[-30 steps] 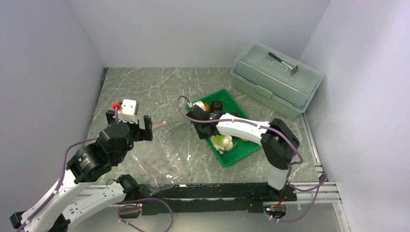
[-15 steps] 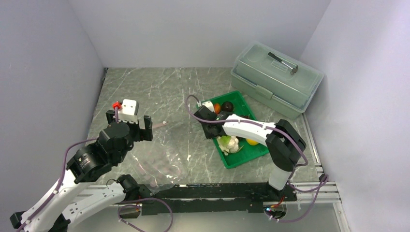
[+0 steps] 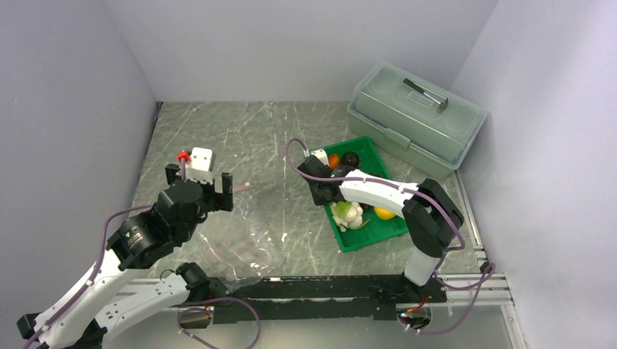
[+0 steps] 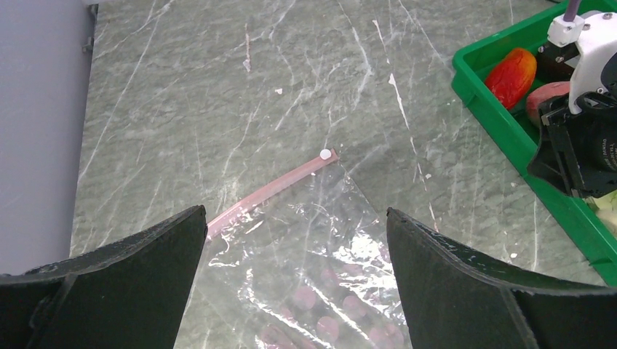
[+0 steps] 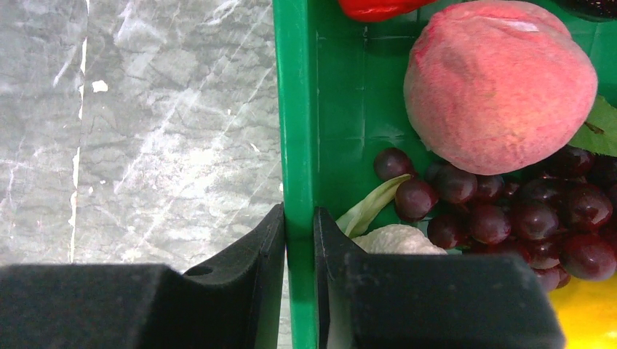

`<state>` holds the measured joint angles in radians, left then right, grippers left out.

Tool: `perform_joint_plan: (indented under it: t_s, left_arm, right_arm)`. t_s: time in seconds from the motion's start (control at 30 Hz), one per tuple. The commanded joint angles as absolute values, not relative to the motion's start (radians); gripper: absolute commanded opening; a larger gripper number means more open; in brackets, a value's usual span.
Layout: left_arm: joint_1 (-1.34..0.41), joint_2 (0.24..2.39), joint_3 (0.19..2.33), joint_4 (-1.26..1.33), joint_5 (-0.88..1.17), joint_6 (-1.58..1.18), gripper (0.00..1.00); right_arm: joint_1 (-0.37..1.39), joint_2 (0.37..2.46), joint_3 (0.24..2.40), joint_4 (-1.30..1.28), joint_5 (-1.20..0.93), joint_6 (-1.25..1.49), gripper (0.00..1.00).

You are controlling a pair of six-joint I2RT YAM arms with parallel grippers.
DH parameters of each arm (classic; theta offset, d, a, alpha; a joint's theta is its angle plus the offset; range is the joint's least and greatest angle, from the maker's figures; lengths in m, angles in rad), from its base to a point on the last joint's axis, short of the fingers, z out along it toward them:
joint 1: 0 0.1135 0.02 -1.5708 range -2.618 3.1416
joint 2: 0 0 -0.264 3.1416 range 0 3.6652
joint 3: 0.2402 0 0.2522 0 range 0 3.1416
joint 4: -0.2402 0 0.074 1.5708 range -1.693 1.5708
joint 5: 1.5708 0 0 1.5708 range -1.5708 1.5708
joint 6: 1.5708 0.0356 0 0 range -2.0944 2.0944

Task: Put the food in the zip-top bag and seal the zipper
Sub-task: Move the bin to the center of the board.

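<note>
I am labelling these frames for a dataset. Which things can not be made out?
Top view: the right arm covers the middle of the green tray, hiding what lies under it.
Right wrist view: red fruit cut by the top edge, yellow fruit by the bottom corner.
Left wrist view: zip-top bag cut by the bottom edge; mouth open or sealed, unclear.

A robot lab booth: 2 arms [image 3: 145, 240] mounted on a metal rail along the front of a grey marble-look table [image 3: 240, 131], boxed in by plain pale walls [image 3: 291, 43].
</note>
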<state>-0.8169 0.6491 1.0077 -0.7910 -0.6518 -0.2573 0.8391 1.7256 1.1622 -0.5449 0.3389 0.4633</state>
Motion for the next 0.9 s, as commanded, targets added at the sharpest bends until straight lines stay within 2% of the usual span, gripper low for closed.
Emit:
perform_joint_plan:
  t_s: [0.0,0.1,0.2,0.43,0.87]
  left_arm:
    - [-0.819,0.661,1.006,-0.773,-0.658,-0.266,0.99]
    - [-0.819,0.669,1.006,-0.774,-0.661,-0.265,0.99]
    - [-0.818,0.670,1.006,-0.775,-0.664,-0.265,0.99]
    - [-0.817,0.670,1.006,-0.774,-0.667,-0.265,0.99]
    - [-0.818,0.651,1.008,-0.778,-0.674,-0.268,0.99]
  right_arm:
    - [0.830,1.667,1.165,-0.506,0.367,0.452,0.14]
    - [0.830,1.655,1.172,-0.512,0.374,0.449,0.22]
    - [0.831,1.641,1.182,-0.522,0.386,0.447,0.38]
    - [0.835,1.599,1.206,-0.542,0.382,0.448,0.53]
    - [0.930,1.479,1.232,-0.509,0.187,0.483,0.65]
